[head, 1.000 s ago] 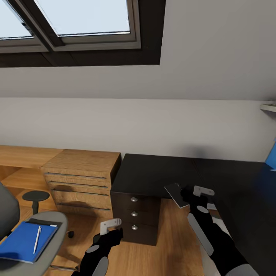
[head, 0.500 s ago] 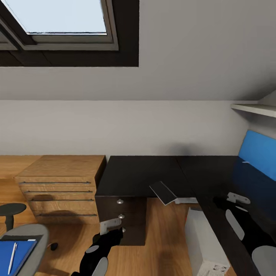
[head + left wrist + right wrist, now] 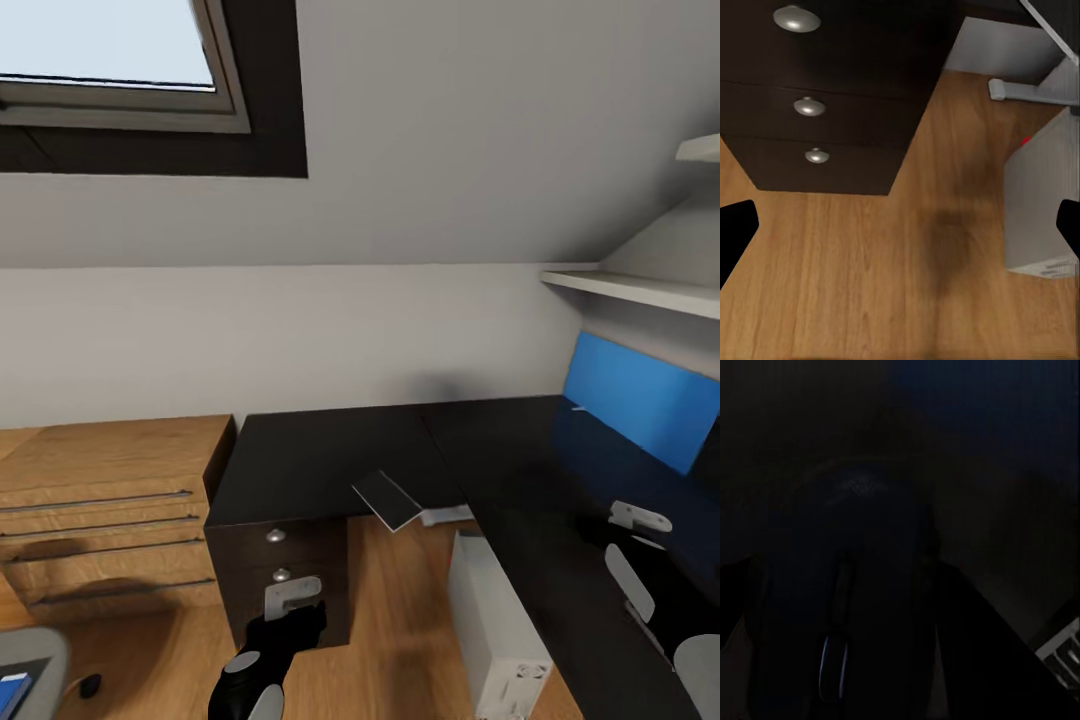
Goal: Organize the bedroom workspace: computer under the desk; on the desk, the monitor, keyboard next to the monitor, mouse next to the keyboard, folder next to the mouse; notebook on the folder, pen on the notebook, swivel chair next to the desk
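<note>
The right gripper (image 3: 628,520) hangs over the glossy black desk (image 3: 330,455) near its blue back panel (image 3: 640,400); the head view gives its grey bracket and black forearm but not its tips. The right wrist view supplies what that angle lacks: a dark rounded mouse (image 3: 851,600), with a thin scroll line down its middle, fills the space between the two dark fingers (image 3: 735,592), which flank it closely, so the jaws appear closed around the mouse, though the picture is very dim. A pale corner at that view's edge may be keys, but it is too small to tell. The left gripper (image 3: 292,603) floats low in front of the drawer unit (image 3: 280,570), and the left wrist view shows its black fingertips (image 3: 736,225) far apart at opposite edges, holding nothing, above wooden floor (image 3: 885,270). The same view shows three round knobs on the drawers and the computer (image 3: 1042,202) standing on the floor beside a white desk leg. In the head view the computer (image 3: 495,630) stands under the desk edge, and a thin grey notebook (image 3: 388,499) lies tilted off the desk's inner corner. A wooden chest (image 3: 100,500) stands beside the desk, with a window (image 3: 110,50) above.
</note>
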Robot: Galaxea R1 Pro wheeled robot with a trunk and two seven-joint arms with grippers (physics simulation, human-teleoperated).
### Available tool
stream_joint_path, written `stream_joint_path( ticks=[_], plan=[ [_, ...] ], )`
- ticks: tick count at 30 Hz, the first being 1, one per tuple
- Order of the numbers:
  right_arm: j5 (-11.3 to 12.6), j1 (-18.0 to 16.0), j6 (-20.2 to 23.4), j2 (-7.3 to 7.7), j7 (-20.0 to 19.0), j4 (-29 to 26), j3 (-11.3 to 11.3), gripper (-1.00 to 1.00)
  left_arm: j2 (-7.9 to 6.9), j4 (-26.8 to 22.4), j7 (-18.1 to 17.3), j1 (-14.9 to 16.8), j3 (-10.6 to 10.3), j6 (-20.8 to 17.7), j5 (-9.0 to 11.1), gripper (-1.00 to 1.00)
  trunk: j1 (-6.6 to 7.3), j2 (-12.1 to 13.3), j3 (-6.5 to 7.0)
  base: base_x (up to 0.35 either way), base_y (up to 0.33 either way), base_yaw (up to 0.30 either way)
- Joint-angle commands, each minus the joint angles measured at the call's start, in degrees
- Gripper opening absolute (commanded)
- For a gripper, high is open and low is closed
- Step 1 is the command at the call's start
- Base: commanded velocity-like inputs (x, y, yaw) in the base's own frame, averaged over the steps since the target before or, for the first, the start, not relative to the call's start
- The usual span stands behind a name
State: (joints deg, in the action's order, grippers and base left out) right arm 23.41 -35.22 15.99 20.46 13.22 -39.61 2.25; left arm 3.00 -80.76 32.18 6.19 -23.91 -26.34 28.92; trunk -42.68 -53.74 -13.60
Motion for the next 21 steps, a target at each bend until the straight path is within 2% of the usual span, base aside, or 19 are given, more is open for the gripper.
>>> stream_joint_path(
  ticks=[1,12,21],
  plan=[
    [0.8,0.0,0.2,0.02,0.4,-0.1,-0.1,-1.0,-0.01,-0.1,0.5,0.1,-0.1,-0.1,0.5,1.0,-0.01,-0.1,-0.05,0.0,0.0,-0.274],
    [0.6,0.0,0.2,-0.22,0.3,-0.2,-0.1,-1.0,0.01,0.0,0.5,0.1,-0.1,-0.1,0.5,1.0,-0.01,-0.1,0.34,0.0,0.0,-0.274],
    [0.7,0.0,0.7,-0.73,0.8,-0.7,-0.8,-1.0,0.0,0.0,0.5,0.1,-0.1,-0.1,0.5,1.0,-0.01,-0.1,0.37,0.0,0.0,-0.027]
  ],
)
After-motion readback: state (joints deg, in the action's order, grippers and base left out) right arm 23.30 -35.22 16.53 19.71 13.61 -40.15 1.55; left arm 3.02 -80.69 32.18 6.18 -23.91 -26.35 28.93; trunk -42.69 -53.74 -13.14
